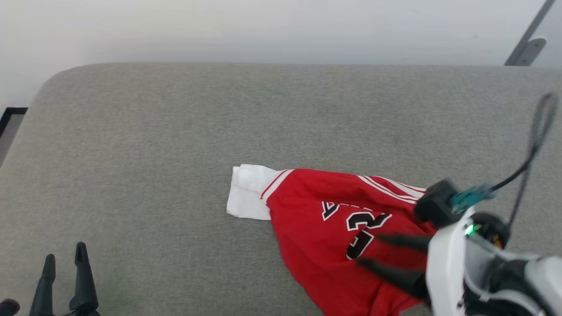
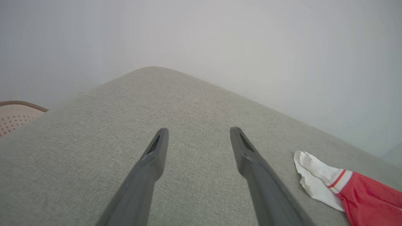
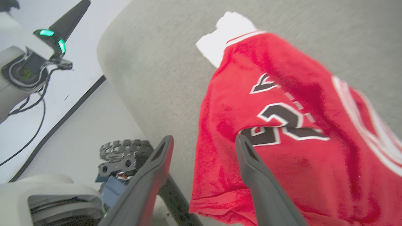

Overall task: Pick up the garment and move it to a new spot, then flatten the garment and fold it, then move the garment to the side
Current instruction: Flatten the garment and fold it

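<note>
The garment [image 1: 316, 219] is a red shirt with a white sleeve and black-and-white number print. It lies crumpled on the grey padded surface [image 1: 175, 131], right of centre, and reaches toward the near edge. My right gripper [image 1: 369, 251] hovers over its lower right part, open, with nothing between the fingers. In the right wrist view that gripper [image 3: 204, 139] has one finger over the red cloth [image 3: 282, 94] and the other over the surface's edge. My left gripper [image 1: 65, 252] stands open at the lower left, well clear of the shirt. The left wrist view has its fingers [image 2: 199, 131] spread above bare fabric, the white sleeve [image 2: 314, 175] to their right.
A pale wall runs behind the surface, with a metal bracket [image 1: 527, 48] at the top right. A woven tan object [image 2: 15, 116] sits past the surface's left edge. Below the near edge are the floor and my base's wheel [image 3: 125, 153].
</note>
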Motion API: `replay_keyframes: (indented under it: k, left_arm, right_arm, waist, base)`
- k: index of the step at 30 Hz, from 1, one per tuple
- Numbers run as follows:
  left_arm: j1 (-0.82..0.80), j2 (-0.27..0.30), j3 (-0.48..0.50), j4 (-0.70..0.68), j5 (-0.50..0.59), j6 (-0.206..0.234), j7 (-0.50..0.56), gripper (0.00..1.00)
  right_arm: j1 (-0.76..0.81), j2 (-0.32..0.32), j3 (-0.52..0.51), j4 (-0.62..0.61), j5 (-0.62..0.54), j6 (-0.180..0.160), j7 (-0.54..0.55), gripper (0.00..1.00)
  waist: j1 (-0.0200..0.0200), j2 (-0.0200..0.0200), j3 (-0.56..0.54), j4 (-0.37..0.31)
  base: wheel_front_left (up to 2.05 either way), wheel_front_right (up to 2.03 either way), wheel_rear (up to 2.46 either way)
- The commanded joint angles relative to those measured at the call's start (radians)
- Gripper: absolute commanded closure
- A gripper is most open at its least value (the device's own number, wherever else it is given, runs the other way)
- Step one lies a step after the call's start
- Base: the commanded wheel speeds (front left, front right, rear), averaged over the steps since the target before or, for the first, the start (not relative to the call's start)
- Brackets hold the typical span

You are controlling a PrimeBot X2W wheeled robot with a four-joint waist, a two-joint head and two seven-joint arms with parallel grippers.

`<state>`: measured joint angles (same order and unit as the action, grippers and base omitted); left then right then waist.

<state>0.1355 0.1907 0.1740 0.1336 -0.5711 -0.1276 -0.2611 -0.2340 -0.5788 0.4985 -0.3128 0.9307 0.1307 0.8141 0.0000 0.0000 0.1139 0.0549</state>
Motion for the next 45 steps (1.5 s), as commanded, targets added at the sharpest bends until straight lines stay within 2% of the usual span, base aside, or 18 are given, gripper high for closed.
replay_keyframes:
  k: [1,8,17,23,28,38,42,45]
  left_arm:
    - [0.010,0.004,0.004,-0.003,-0.002,-0.003,-0.006,0.00]
    - [0.001,0.011,0.003,-0.019,0.003,-0.003,-0.005,0.00]
    - [-0.043,0.026,-0.016,-0.036,0.029,-0.003,-0.005,0.00]
    - [-0.071,0.043,-0.039,-0.042,0.047,-0.003,-0.005,0.00]
    - [-0.084,0.055,-0.059,-0.047,0.062,-0.003,-0.006,0.00]
    - [-0.122,0.071,-0.104,-0.050,0.063,-0.003,-0.005,0.00]
    - [-0.133,0.076,-0.113,-0.048,0.061,-0.003,-0.005,0.00]
    - [-0.134,0.076,-0.116,-0.044,0.056,-0.003,-0.006,0.00]
  right_arm:
    - [-0.008,0.002,-0.017,0.003,-0.017,0.000,-0.012,0.00]
    - [-0.033,0.018,-0.155,0.085,-0.107,0.000,-0.085,0.00]
    - [-0.070,0.010,-0.227,0.285,-0.170,0.000,-0.203,0.00]
    - [-0.077,0.010,-0.214,0.407,-0.166,0.000,-0.246,0.00]
    - [-0.082,0.010,-0.188,0.463,-0.150,0.000,-0.257,0.00]
    - [-0.142,0.030,-0.124,0.639,-0.120,0.000,-0.299,0.00]
    - [-0.179,0.033,-0.100,0.729,-0.130,0.000,-0.286,0.00]
    - [-0.203,0.042,-0.073,0.828,-0.123,-0.003,-0.224,0.00]
  waist:
    - [0.0000,0.0000,0.003,-0.013]
    - [0.0000,0.0000,0.022,-0.058]
    - [0.0000,0.0000,0.080,-0.104]
    - [0.0000,0.0000,0.099,-0.115]
    - [0.0000,0.0000,0.104,-0.113]
    - [0.0000,0.0000,0.126,-0.082]
    - [0.0000,0.0000,0.132,-0.065]
    - [0.0000,0.0000,0.134,-0.053]
  base:
    - [0.00,0.00,0.00]
    - [0.00,0.00,0.00]
    - [0.00,0.00,0.00]
    - [0.00,0.00,0.00]
    - [0.00,0.00,0.00]
    - [0.00,0.00,0.00]
    - [0.00,0.00,0.00]
    - [0.00,0.00,0.00]
